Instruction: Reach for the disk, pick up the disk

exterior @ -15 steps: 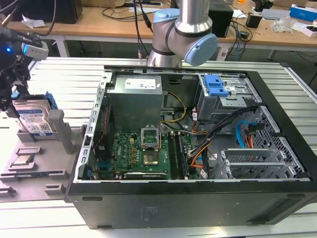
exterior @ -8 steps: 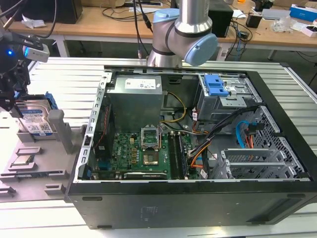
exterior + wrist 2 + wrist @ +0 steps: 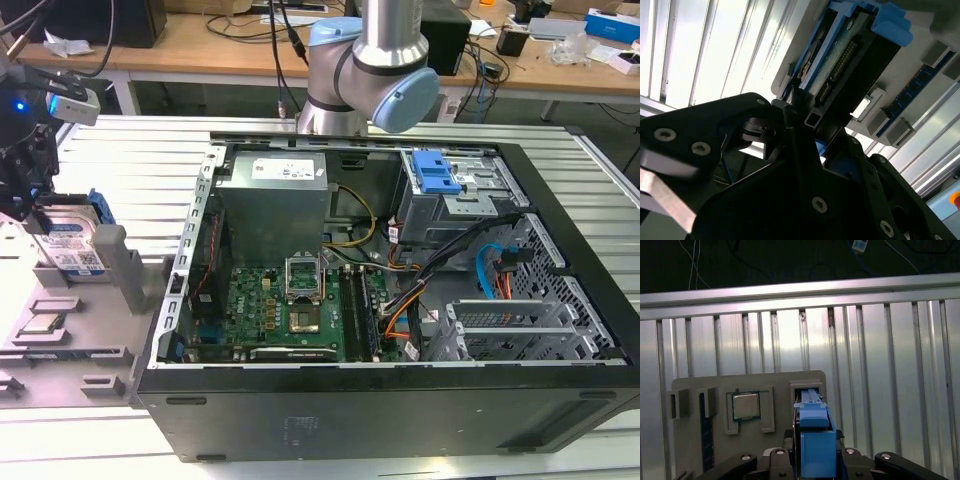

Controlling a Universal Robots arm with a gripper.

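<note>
The disk (image 3: 72, 243), a silver drive with a white-and-blue label and blue rails, stands on edge in a slot of the grey holder (image 3: 95, 300) at the exterior view's left. My black gripper (image 3: 38, 212) is at its near end. In the first wrist view the disk's blue rail (image 3: 815, 440) runs edge-on between my two fingers (image 3: 849, 459), which lie against both of its sides. The second wrist view shows the disk's connector edge (image 3: 847, 55) with my gripper (image 3: 815, 131) shut on it.
A small square CPU chip (image 3: 746, 406) lies in a recess of the grey holder (image 3: 695, 385), beside the disk's slot. The open computer case (image 3: 400, 290) fills the exterior view's middle and right. The arm's base (image 3: 370, 80) stands behind it on the ribbed metal table (image 3: 130, 150).
</note>
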